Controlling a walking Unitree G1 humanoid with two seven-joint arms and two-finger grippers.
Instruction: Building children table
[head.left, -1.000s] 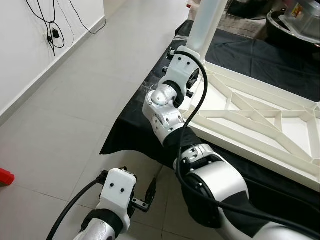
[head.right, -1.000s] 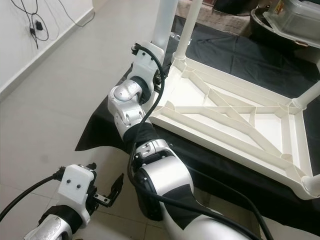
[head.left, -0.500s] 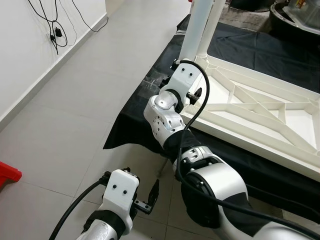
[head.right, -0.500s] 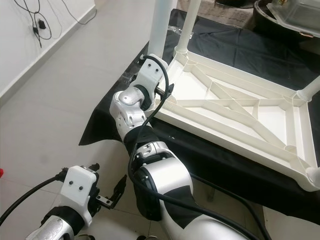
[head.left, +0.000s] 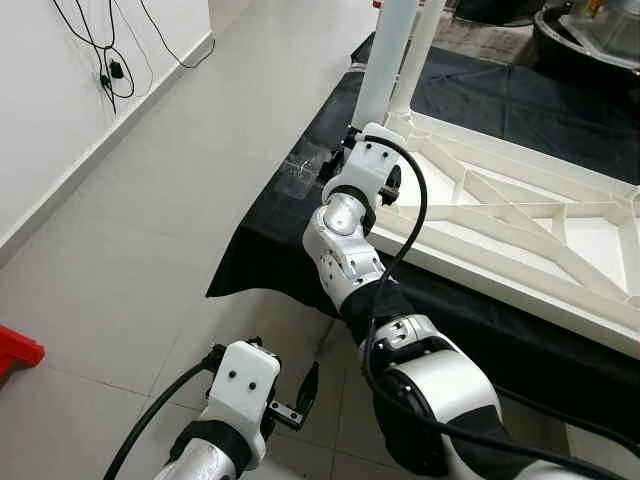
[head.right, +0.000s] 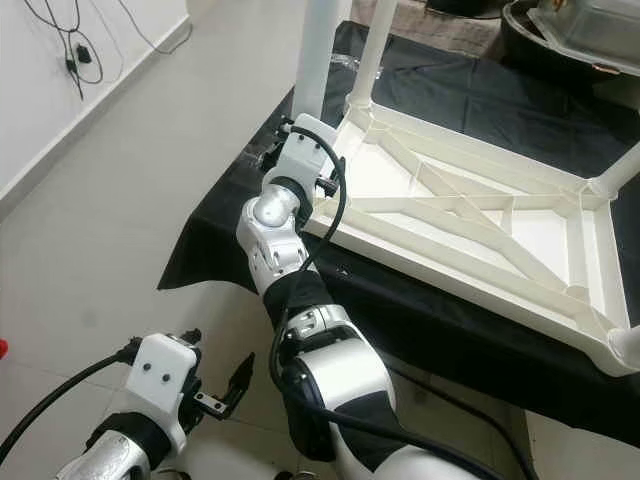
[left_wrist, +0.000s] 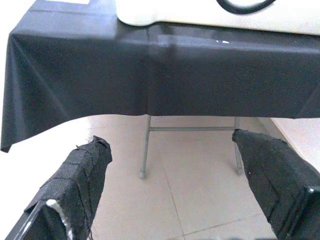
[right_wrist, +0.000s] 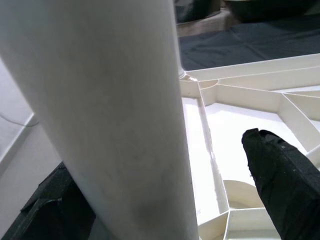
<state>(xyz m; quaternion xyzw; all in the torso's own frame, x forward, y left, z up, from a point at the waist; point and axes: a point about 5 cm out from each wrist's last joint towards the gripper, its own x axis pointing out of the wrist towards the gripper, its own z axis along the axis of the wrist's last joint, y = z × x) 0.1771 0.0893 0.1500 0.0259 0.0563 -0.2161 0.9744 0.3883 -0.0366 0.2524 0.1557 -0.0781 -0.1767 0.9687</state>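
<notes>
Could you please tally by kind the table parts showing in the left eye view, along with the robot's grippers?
White plastic tube legs: 2
Upturned white ribbed plastic table top: 1
Black-fingered grippers, left gripper and right gripper: 2
Total: 5

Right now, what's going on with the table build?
The white children's tabletop lies upside down on a black-draped work table, ribs facing up, with white legs standing at its corners. The right gripper is at the near-left corner, its jaws spread around the white leg there; whether that leg is fully seated cannot be told. The left gripper is at about table-top height over the tiled floor, jaws open, holding nothing.
</notes>
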